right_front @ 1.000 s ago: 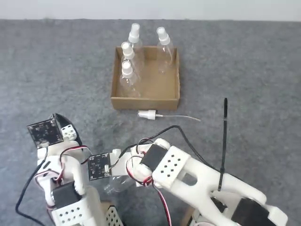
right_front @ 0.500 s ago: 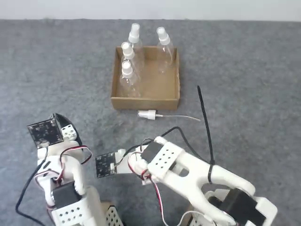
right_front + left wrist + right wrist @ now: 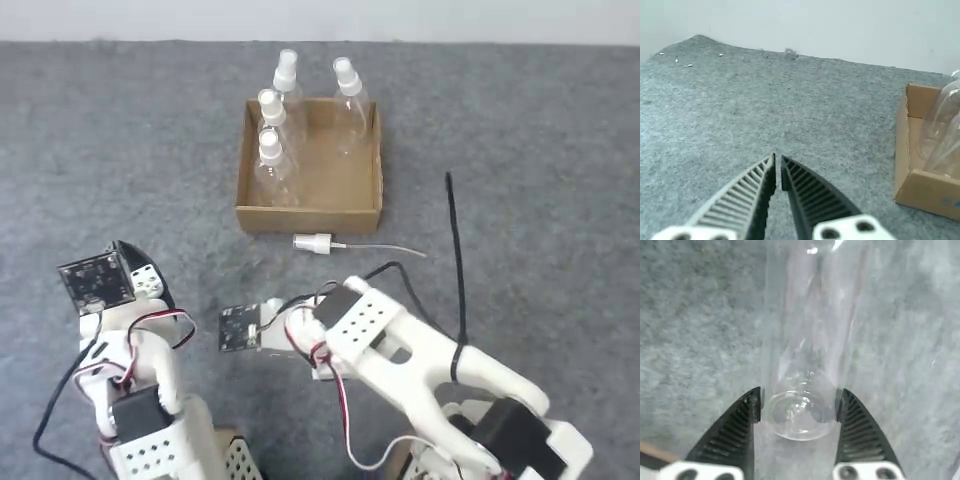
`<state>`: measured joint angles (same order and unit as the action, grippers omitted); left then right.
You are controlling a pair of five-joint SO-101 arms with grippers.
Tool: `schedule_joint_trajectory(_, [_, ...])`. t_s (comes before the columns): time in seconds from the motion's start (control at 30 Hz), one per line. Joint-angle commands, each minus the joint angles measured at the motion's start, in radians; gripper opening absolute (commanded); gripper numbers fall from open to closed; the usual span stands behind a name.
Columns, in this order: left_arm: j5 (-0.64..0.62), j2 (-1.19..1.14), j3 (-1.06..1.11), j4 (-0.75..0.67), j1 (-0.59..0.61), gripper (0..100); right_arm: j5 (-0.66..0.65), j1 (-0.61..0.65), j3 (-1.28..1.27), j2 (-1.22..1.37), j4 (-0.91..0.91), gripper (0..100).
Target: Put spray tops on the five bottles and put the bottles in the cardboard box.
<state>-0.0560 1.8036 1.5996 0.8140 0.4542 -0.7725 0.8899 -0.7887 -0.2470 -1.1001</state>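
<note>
**Grey worktop (image 3: 520, 130), one bottle (image 3: 802, 340) outside the box (image 3: 310, 218)**

Grey felt covers the worktop, and a pale wall runs along its far edge. Toward the back stands the open cardboard box, and the capped bottles (image 3: 272, 175) stand upright inside it. There are four: two one behind the other by its left wall, one at the back left corner and one at the back right. The left wrist view shows the box's near corner (image 3: 920, 185) with clear bottle bodies rising above it.

Just in front of the box, apart from it, a loose spray top (image 3: 314, 242) lies on its side on the felt. Its thin dip tube trails off toward the right.

The right arm (image 3: 365, 325) reaches across the near middle of the worktop, well short of the spray top. A black cable tie (image 3: 457, 260) sticks up from it. The right fingers (image 3: 740, 425) are spread to the width of the bare bottle and press on both sides of it close to its base (the clear round bottom faces the wrist camera). The body of the bottle runs away from them over the felt. I cannot tell whether it rests on the worktop or hangs just above it.

The left arm (image 3: 140, 400) sits at the near left corner. The left fingers (image 3: 747, 195) are drawn together with only a slit between the tips, and they hold nothing. They point over bare felt toward the wall, with the box off to one side.
</note>
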Motion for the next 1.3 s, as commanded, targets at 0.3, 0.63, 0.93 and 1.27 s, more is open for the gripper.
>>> schedule_joint_trajectory(0.3, [0.002, 0.006, -0.019, -0.034, 0.002, 1, 0.029, -0.226, 0.046, -0.384, -0.248, 3.8])
schedule_joint_trajectory(0.63, [0.002, 0.006, -0.018, -0.034, 0.000, 1, 0.020, -0.377, 0.018, -0.467, -0.341, 3.8])
schedule_joint_trajectory(0.93, [0.002, 0.006, -0.018, -0.034, 0.000, 1, -0.064, -0.450, -0.109, -0.467, -0.337, 12.6])
schedule_joint_trajectory(1.27, [0.002, 0.006, -0.018, -0.034, 0.000, 1, -0.018, -0.446, -0.146, -0.476, -0.337, 27.8])
